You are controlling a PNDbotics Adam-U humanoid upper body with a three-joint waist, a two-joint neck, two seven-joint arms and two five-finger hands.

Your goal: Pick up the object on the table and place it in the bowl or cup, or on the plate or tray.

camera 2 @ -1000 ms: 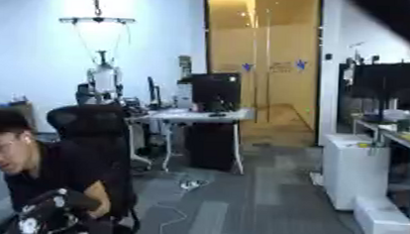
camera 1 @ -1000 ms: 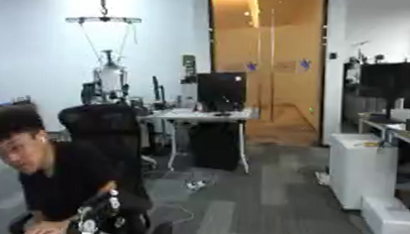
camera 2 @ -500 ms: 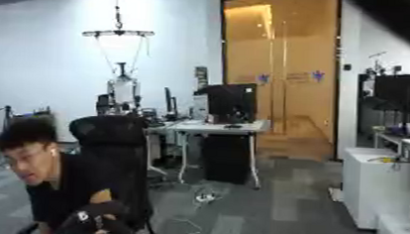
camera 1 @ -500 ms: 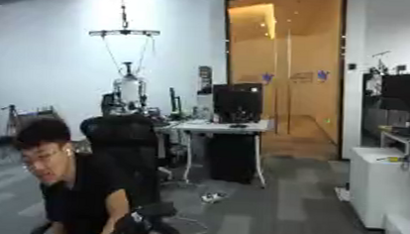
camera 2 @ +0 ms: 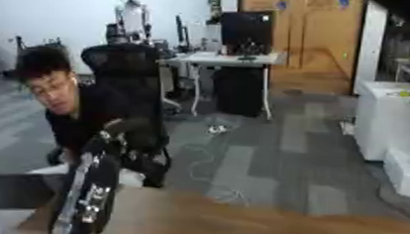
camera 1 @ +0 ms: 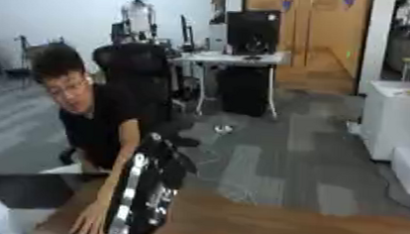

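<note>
Low at the left edge of both eye views, my left arm [camera 1: 146,193] rises black and silver over the near end of the wooden table [camera 1: 282,224], with its hand in view at the top, but I cannot tell how its fingers are set. Beside it a person's hand [camera 1: 89,225] lies on the table. No part of my right hand shows, and I cannot make out the object to be picked up or any bowl, cup, plate or tray.
</note>
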